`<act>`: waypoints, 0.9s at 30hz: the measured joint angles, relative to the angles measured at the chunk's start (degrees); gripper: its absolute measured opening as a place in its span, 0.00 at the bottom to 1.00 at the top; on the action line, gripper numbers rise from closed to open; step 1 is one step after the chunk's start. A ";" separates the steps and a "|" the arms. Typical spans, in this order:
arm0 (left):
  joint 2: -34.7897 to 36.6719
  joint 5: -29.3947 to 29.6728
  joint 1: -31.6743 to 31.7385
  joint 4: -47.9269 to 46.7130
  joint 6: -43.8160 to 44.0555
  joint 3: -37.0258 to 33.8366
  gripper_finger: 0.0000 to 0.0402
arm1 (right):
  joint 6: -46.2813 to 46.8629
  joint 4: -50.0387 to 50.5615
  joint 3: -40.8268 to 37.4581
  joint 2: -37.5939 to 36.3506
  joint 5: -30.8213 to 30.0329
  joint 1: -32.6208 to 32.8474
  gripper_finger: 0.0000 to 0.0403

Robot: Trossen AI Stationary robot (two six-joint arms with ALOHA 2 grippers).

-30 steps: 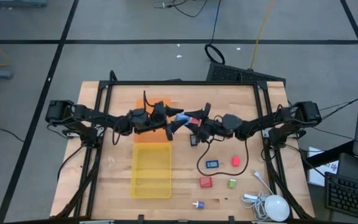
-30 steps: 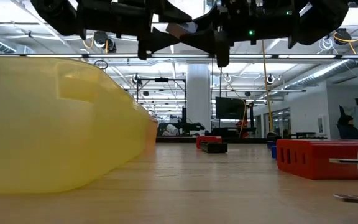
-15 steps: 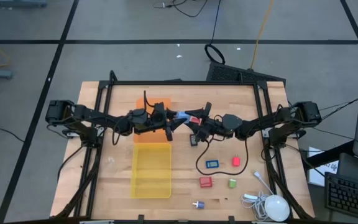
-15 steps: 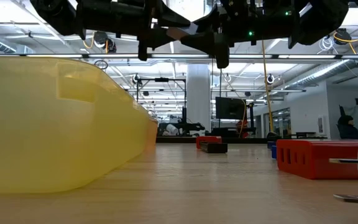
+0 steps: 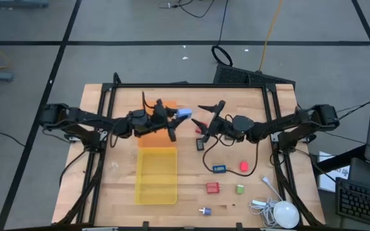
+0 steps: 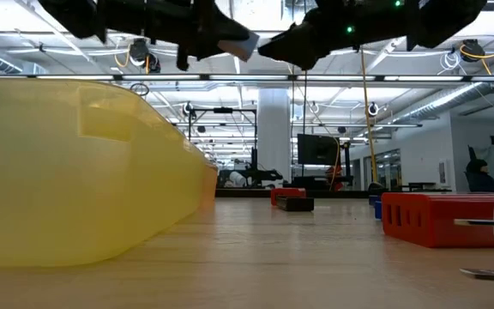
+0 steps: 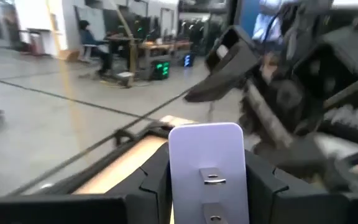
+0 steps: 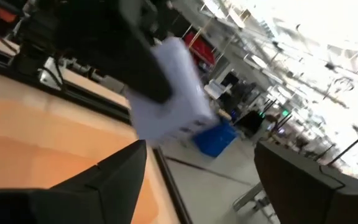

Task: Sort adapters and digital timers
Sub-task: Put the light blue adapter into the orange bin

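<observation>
My left gripper (image 5: 176, 117) is shut on a pale blue-white adapter (image 5: 184, 113), raised above the right end of the orange tray (image 5: 153, 125). In the left wrist view the adapter (image 7: 207, 168) shows metal contacts on its face. My right gripper (image 5: 200, 116) hangs open just to the adapter's right, touching nothing; its wrist view shows the adapter (image 8: 173, 93) ahead of it. On the table lie a black timer (image 5: 200, 145), a blue timer (image 5: 219, 169), and pink (image 5: 243, 166), red (image 5: 212, 188), green (image 5: 240, 188) and white-purple (image 5: 204, 211) adapters. My left gripper pinches the adapter between its two fingers (image 7: 151, 180), one on each side face of its lower part (image 7: 185, 186). The fingers come in roughly level from the table's left. The adapter is lifted clear of table and tray and sticks out past the fingertips.
A yellow tray (image 5: 157, 174) lies nearer than the orange one; it fills the left of the low view (image 6: 75, 172). A round white plug-in device with its cable (image 5: 284, 215) sits at the near right corner. My right arm's black cable hangs across the blue timer.
The two grippers were meeting at the adapter over the table's middle. My right gripper has opened, let go and drawn back toward the right edge. My left gripper has taken the adapter and carried it a little toward the left and far edges.
</observation>
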State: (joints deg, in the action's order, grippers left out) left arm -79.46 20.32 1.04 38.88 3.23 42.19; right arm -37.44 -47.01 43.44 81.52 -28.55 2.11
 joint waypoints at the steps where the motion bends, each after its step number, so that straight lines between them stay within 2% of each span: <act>1: 1.26 1.17 -0.23 -1.79 -1.17 0.02 0.30 | 1.57 1.70 0.00 -1.23 0.04 0.00 0.72; 4: 5.79 2.59 -0.80 -9.02 -2.94 -0.52 0.30 | 6.96 7.19 0.00 -5.71 0.84 0.00 0.71; 7: 9.59 2.93 -1.21 -11.44 -3.02 -2.73 0.30 | 11.70 13.95 0.00 -9.97 3.87 -0.40 0.70; 11: 15.77 6.63 -1.17 -10.96 -2.45 -9.38 0.30 | 15.00 18.87 -0.02 -14.27 5.88 -1.47 0.70; 16: 24.50 9.93 -0.35 -8.03 -1.62 -19.36 0.30 | 15.50 18.41 -2.13 -18.35 5.87 -2.82 0.69; 18: 27.64 10.46 0.20 -7.30 -1.83 -22.50 0.30 | 14.66 17.56 -3.36 -19.41 4.56 -3.42 0.69; 24: 33.69 10.63 2.42 -7.33 -2.54 -29.25 0.30 | 15.29 17.19 -5.54 -19.83 -5.59 -5.55 0.68; 27: 34.45 10.77 3.77 -7.31 -1.42 -31.00 0.30 | 18.44 19.60 -5.60 -20.06 -3.88 -7.71 0.68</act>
State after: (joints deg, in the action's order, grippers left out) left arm -45.01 31.09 4.82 31.57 1.81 11.20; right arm -19.00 -27.41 37.85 61.46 -32.43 -5.60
